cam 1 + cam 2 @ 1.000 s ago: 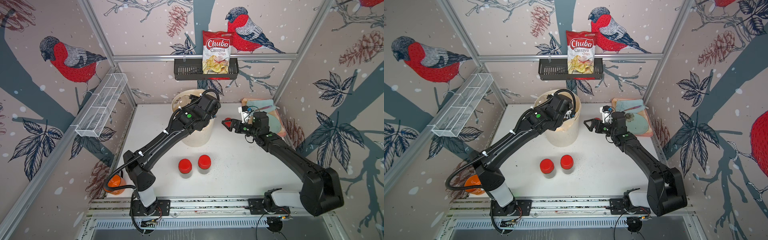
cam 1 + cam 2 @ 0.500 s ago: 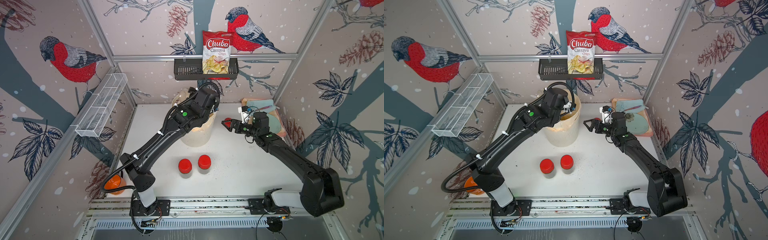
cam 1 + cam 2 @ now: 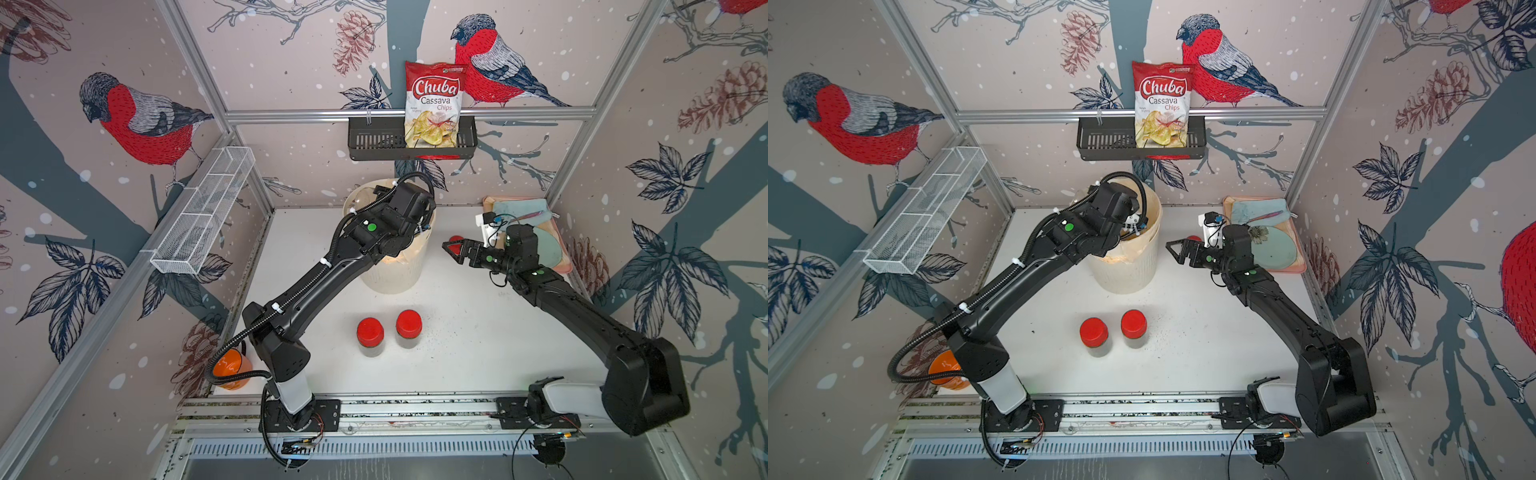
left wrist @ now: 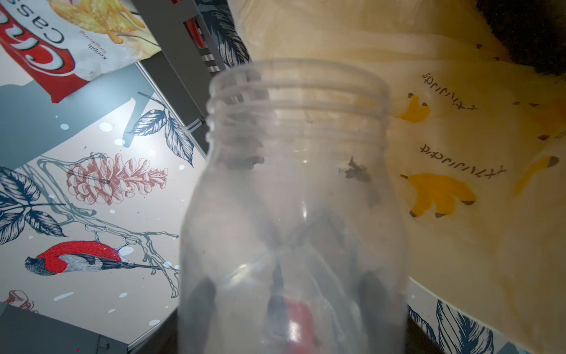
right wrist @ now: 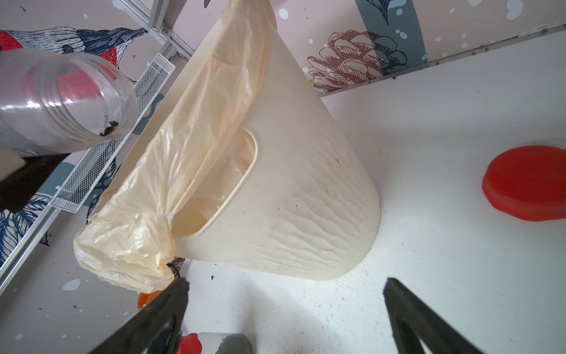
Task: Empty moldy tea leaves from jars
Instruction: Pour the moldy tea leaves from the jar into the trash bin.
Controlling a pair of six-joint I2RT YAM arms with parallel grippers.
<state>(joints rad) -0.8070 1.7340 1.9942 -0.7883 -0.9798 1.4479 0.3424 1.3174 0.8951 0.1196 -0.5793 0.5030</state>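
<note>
My left gripper [image 4: 284, 297] is shut on an open clear jar [image 4: 294, 199], held tilted over the white bin [image 3: 395, 270]. Only a few dark tea leaves [image 4: 356, 171] cling inside it. The right wrist view shows this jar [image 5: 61, 101] above the bin's rim. In both top views the left wrist [image 3: 399, 216] hides the jar. My right gripper [image 3: 453, 252] hangs open beside the bin, close to a loose red lid [image 5: 526, 184] on the table. Two closed jars with red lids [image 3: 370, 336] [image 3: 408, 328] stand near the table's middle, dark leaves inside.
A yellowish bag [image 5: 183, 153] lines the bin [image 5: 291, 184] and hangs knotted over its side. A tray with cloth and plate [image 3: 552, 245] sits back right. An orange cup [image 3: 230, 368] stands front left. A wire rack [image 3: 203, 216] juts from the left wall. Dark crumbs dot the table.
My left wrist has shifted a little over the bin, first toward the back, then slightly forward again. The right arm has not moved.
</note>
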